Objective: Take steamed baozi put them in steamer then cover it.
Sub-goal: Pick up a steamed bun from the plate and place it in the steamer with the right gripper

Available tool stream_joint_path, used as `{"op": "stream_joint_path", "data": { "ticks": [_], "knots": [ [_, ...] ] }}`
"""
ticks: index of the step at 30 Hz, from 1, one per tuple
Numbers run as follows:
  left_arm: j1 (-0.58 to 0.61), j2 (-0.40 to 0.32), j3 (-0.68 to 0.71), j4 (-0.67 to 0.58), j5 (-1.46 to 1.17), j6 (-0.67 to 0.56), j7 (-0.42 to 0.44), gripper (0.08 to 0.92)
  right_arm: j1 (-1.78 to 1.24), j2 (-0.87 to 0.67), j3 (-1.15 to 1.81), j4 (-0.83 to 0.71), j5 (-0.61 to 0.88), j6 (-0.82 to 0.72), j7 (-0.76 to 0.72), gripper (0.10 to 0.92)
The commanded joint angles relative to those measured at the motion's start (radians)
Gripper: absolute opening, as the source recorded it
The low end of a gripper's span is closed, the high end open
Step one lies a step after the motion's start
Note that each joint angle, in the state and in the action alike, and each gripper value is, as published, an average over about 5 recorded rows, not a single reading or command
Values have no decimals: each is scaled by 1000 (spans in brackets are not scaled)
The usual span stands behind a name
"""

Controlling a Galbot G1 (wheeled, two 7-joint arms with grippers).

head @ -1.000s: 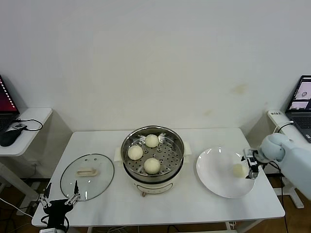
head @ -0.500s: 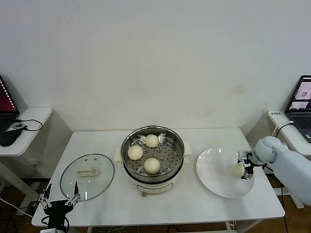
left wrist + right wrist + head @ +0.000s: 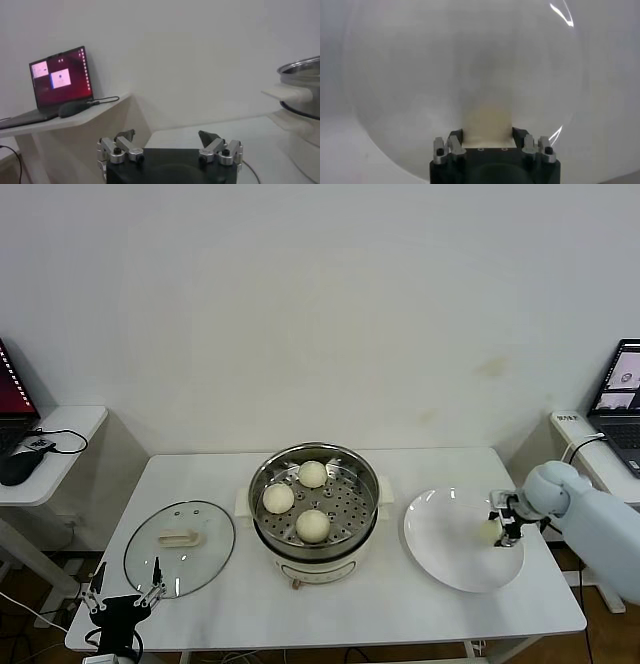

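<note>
Right gripper [image 3: 500, 529] is down on the white plate [image 3: 440, 554], its jaws drawn in against either side of the last bun [image 3: 489, 531]; in the right wrist view the bun [image 3: 488, 120] sits snug between the fingers [image 3: 454, 142], so I read it as gripped, though not yet lifted clear of the plate [image 3: 410, 90]. Three buns [image 3: 313, 525] already lie on the perforated tray inside the steamer [image 3: 314, 484], which stands mid-table [image 3: 420, 614], with the plate just beside it on the right. The open spot on the tray looks to be the right side, nearest the plate. My plan for doing this well: lift straight up first so the soft bun does not drag on the plate, keep the squeeze light since dough will dent, clear the steel rim with margin, then lower onto that free spot without nudging the neighbours. Release only once it rests on the tray. Glass lid [image 3: 180, 546] waits flat on the table left of the steamer, handle up. Left gripper [image 3: 124, 594] is parked at the near left table edge just beside the lid, jaws spread wide and empty, confirmed in its own wrist view [image 3: 170, 145]. Covering is still to come.
</note>
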Motion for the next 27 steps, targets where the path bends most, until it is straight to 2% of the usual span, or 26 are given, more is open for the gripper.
{"op": "stream_joint_path", "data": {
  "ticks": [1, 7, 14, 21, 27],
  "knots": [
    [-2, 1, 2, -1, 0, 0, 1, 823, 286, -112, -207, 205, 196, -106, -17, 622],
    [-4, -1, 8, -2, 12, -3, 1, 823, 602, -95, -396, 340, 399, -228, 5, 628],
    [-2, -1, 12, -16, 13, -5, 1, 823, 887, 61, -604, 414, 629, -370, 92, 636],
    [-2, -4, 16, -20, 14, -7, 0, 823, 905, 205, -664, 464, 823, -469, 188, 636],
    [3, -10, 13, -21, 15, -14, -2, 823, 853, 278, -705, 449, 843, -493, 241, 636]
  ]
}}
